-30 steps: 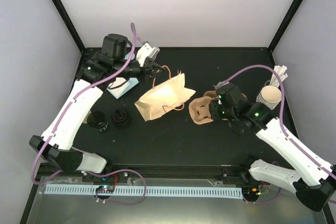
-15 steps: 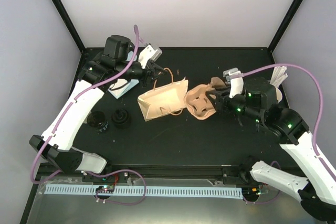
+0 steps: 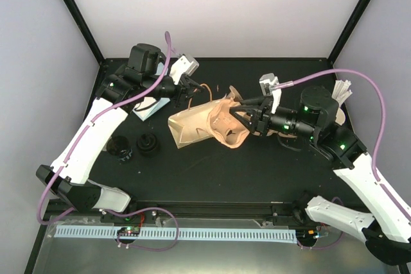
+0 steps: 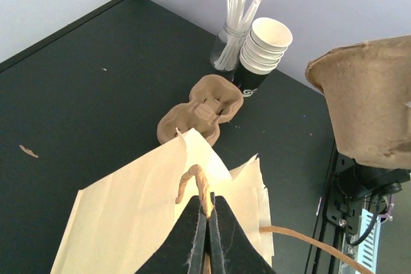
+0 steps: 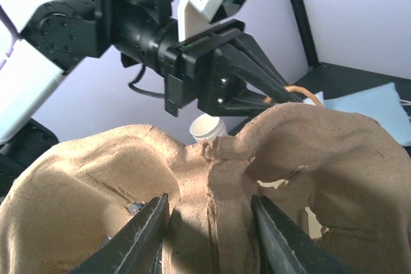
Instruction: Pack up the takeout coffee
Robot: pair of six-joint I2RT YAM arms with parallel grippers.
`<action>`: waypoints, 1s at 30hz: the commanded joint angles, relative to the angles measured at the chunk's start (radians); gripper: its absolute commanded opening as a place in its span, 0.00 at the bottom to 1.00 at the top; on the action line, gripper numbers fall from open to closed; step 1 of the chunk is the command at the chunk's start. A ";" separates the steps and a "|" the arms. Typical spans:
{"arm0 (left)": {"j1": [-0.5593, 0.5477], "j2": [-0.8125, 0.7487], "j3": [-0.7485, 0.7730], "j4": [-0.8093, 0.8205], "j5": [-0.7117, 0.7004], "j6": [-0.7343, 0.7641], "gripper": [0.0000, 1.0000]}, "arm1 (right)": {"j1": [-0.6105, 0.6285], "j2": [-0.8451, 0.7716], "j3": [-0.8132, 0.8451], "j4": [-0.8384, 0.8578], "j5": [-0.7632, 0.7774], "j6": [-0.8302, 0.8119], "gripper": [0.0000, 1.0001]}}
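Note:
My left gripper point(image 4: 207, 213) point(image 3: 191, 94) is shut on the twisted handle point(image 4: 196, 184) of the tan paper bag point(image 3: 192, 126) and holds the bag's mouth up. My right gripper point(image 5: 209, 206) point(image 3: 247, 120) grips the middle ridge of a brown pulp carrier point(image 5: 282, 158) point(image 3: 228, 123). It holds the carrier in the air at the bag's mouth. A small pale cup, the takeout coffee point(image 5: 207, 128), shows behind the carrier and below the left gripper. In the top view I cannot pick it out.
A second pulp carrier point(image 4: 199, 110) lies on the table beside a nested stack of cups point(image 4: 263, 52) and a jar of white sticks point(image 4: 234, 30). Black lids point(image 3: 148, 144) sit left of the bag. A pale blue pad point(image 3: 156, 108) lies under the left arm.
My right arm has lifted the carrier off the table and swung it left to the bag's mouth. The bag's open end is still held up by its handle.

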 commanded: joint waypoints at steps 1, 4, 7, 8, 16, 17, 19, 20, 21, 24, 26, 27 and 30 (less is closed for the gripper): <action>-0.008 -0.007 0.021 -0.004 -0.008 0.011 0.02 | 0.002 0.022 -0.028 0.158 -0.106 0.052 0.38; -0.008 -0.007 0.023 -0.005 -0.008 0.010 0.02 | 0.002 0.036 -0.068 0.235 -0.136 0.085 0.38; -0.007 -0.009 0.028 -0.003 -0.004 0.006 0.02 | 0.003 0.070 -0.105 0.312 -0.164 0.132 0.38; -0.007 -0.009 0.031 -0.001 -0.004 0.004 0.01 | 0.003 0.085 -0.113 0.339 -0.188 0.149 0.38; -0.010 -0.012 0.048 -0.002 -0.008 -0.002 0.02 | 0.003 0.154 -0.207 0.492 -0.206 0.224 0.37; -0.009 -0.012 0.048 0.000 -0.006 -0.004 0.02 | 0.003 0.158 -0.217 0.498 -0.192 0.223 0.37; -0.010 -0.012 0.048 0.002 0.000 -0.006 0.02 | 0.003 0.167 -0.235 0.509 -0.167 0.227 0.37; -0.011 -0.012 0.048 0.002 0.002 -0.007 0.02 | 0.003 0.174 -0.243 0.518 -0.157 0.234 0.37; -0.011 -0.011 0.048 0.001 0.003 -0.007 0.02 | 0.004 0.182 -0.254 0.528 -0.147 0.249 0.37; -0.012 -0.010 0.048 0.004 0.002 -0.007 0.02 | 0.004 0.198 -0.280 0.559 -0.115 0.278 0.37; -0.012 -0.010 0.049 0.003 0.002 -0.007 0.02 | 0.004 0.204 -0.299 0.569 -0.089 0.287 0.36; -0.012 -0.010 0.049 0.004 0.002 -0.008 0.02 | 0.004 0.205 -0.305 0.570 -0.075 0.288 0.37; -0.012 -0.012 0.051 0.006 0.004 -0.009 0.02 | 0.004 0.207 -0.326 0.562 -0.035 0.274 0.37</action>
